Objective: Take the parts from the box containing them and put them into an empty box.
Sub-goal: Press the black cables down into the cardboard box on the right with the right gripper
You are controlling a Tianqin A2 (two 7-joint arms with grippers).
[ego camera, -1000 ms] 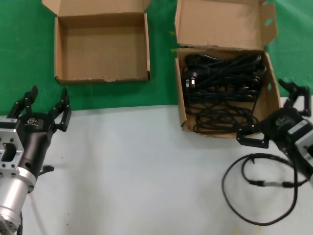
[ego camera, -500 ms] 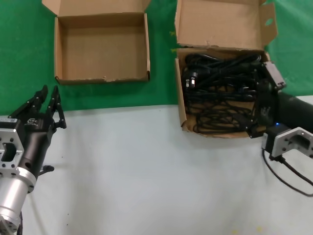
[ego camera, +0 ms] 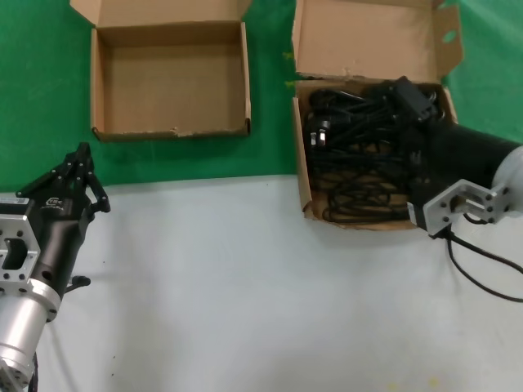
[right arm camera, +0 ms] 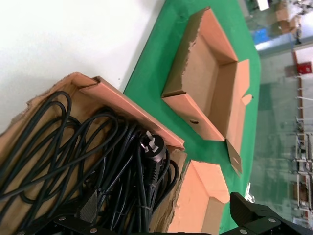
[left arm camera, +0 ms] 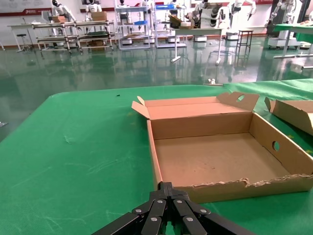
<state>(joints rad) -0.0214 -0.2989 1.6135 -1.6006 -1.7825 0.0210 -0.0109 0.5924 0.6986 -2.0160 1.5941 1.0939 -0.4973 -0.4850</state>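
The parts, bundled black power cords (ego camera: 359, 143), lie piled in the box containing them (ego camera: 301, 163), the right-hand carton with a tall slotted lid flap (ego camera: 368, 37). My right gripper (ego camera: 399, 102) reaches in from the right, low over the cords, open; the right wrist view shows its fingers spread wide (right arm camera: 164, 221) above the cords (right arm camera: 98, 161) with nothing held. The empty box (ego camera: 167, 82) stands at the back left with low walls. My left gripper (ego camera: 82, 157) hovers at the table's left, shut and empty, and points at the empty box's ragged front edge (left arm camera: 230, 185).
The empty box stands on a green mat (ego camera: 270, 131) behind the white table surface (ego camera: 245, 286); the cord box straddles the two. My right arm's own thick black cable (ego camera: 486, 265) trails over the table at the right. The empty box (right arm camera: 205, 88) also shows beyond the cord box's wall (right arm camera: 132, 117).
My right arm has swung from the table's right side to above the cord box. The left gripper's fingers have gone from spread apart to shut.
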